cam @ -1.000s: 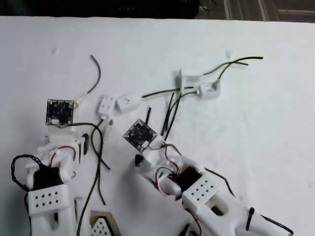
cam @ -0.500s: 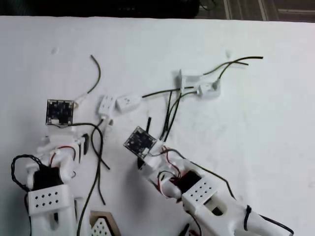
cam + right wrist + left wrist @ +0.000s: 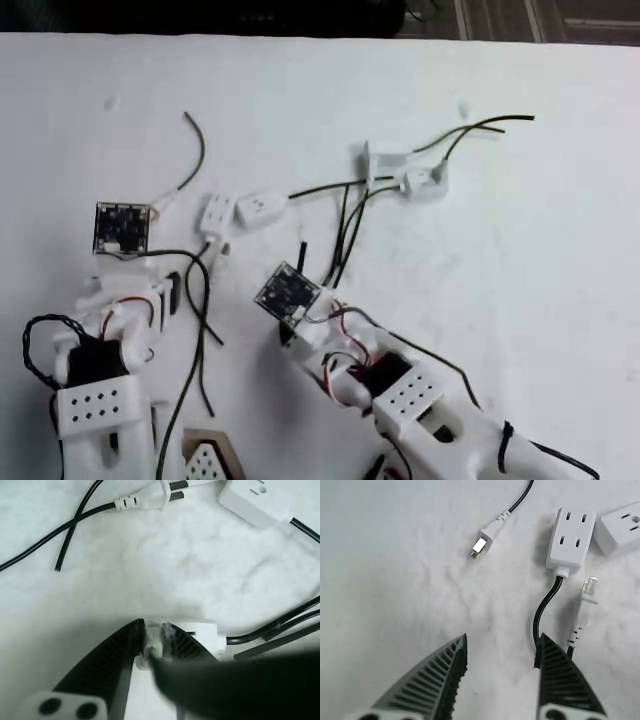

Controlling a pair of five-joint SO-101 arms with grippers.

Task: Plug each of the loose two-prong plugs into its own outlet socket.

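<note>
**Kid:** Why is the right gripper point(image 3: 155, 632) squeezed tight?

**Helper:** I think it pinches a white plug point(image 3: 148, 651), ready to push it in. Seen from above, a socket block point(image 3: 262, 207) sits near, at its 12 o'clock, on the worktop point(image 3: 520, 260).

**Kid:** And the left gripper point(image 3: 502, 642)?

**Helper:** Its jaws are apart, holding nothing. A loose plug point(image 3: 485, 537) lies at its 2 o'clock, not touching.

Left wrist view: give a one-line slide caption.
Open left gripper above the table, facing a loose plug and a white outlet block.
</note>
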